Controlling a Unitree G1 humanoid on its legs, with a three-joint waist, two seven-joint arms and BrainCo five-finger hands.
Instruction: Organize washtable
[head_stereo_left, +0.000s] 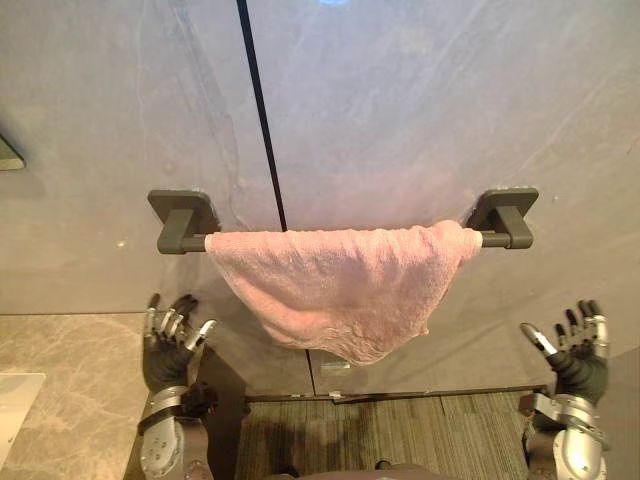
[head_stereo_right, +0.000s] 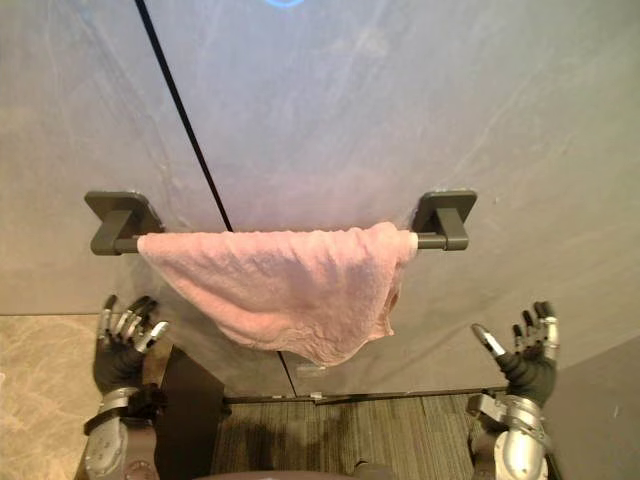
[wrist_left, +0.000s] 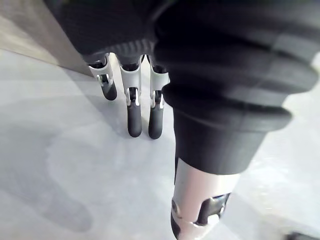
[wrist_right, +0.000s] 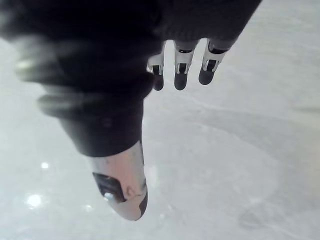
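Hanging over the towel rail (head_stereo_left: 187, 243) in the left eye view, a pink towel (head_stereo_left: 340, 285) is draped along nearly the whole bar between its two dark brackets, bunched thin at the right-hand bracket and sagging to a low point below the rail's middle. The rail is fixed to a grey wall (head_stereo_left: 400, 120), where a thin black line (head_stereo_left: 262, 120) runs down behind the towel and on below it. Below the rail's left bracket the left hand (head_stereo_left: 170, 345) is raised with loosely spread fingers and holds nothing. Below and to the right of the right bracket the right hand (head_stereo_left: 575, 360) is likewise spread open and empty. Both are apart from the towel. A marble counter (head_stereo_left: 70, 400) lies below and left of the rail, with a dark panel (head_stereo_left: 225, 400) at its side and carpet (head_stereo_left: 400, 430) under the towel. The right eye view shows the same layout, with the towel (head_stereo_right: 280, 285) on the rail and nothing between it and either hand. In the left wrist view the left hand's fingers (wrist_left: 134, 115) are straight before the pale wall, thumb apart. In the right wrist view the right hand's fingers (wrist_right: 180, 75) are straight too, gripping nothing.
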